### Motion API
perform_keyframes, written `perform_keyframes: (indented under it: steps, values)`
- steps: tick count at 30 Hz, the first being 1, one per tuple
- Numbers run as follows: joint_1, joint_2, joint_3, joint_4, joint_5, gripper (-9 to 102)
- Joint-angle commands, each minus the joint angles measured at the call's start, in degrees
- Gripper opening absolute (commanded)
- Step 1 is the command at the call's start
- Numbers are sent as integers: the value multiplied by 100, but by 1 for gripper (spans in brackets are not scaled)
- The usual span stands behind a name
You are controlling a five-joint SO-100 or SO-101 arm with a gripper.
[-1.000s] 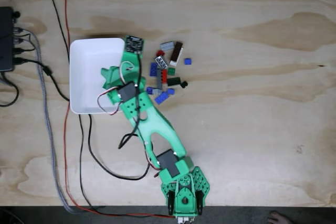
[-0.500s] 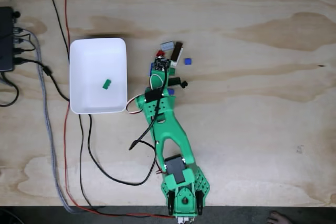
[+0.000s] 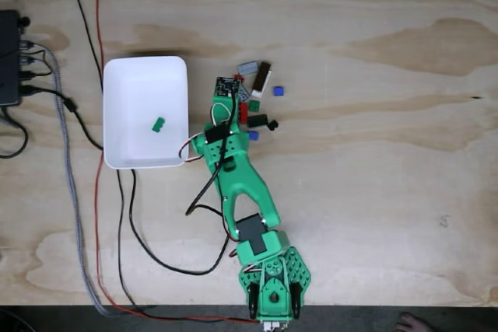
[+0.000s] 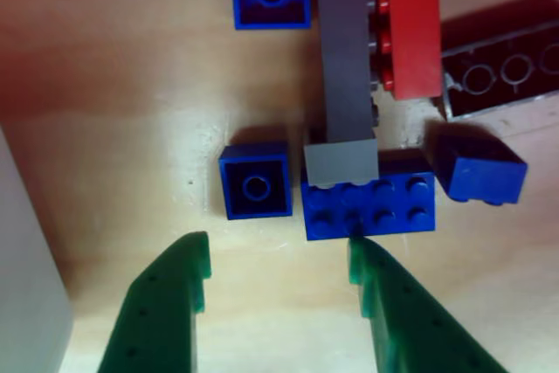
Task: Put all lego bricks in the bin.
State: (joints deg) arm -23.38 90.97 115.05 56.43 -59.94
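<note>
The arm has swung back from the bin (image 3: 117, 99) to the lego bricks (image 3: 255, 97); one green brick (image 3: 159, 123) now lies in the bin, the rest remain on the desk (image 3: 373, 176). The tool (image 4: 278, 277) is spread and empty, its fingers flanking a small blue brick (image 4: 255, 183). A wide blue brick (image 4: 369, 205) touches the right finger and crowds the grasp.

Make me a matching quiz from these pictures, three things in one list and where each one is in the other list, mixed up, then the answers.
Things:
1. small green brick
2. single-stud blue brick
3. claw

Places:
A. open above the table, just short of the blue bricks
B. inside the white bin
C. on the wood, left of the eight-stud blue brick

Pairs: 1-B, 2-C, 3-A
</note>
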Motion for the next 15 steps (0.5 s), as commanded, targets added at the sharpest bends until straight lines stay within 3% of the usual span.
perform_keyframes:
  steps: [1, 15]
  values:
    - [325, 158, -132, -35, -114, 17]
    - [1028, 79, 202, -237, 387, 17]
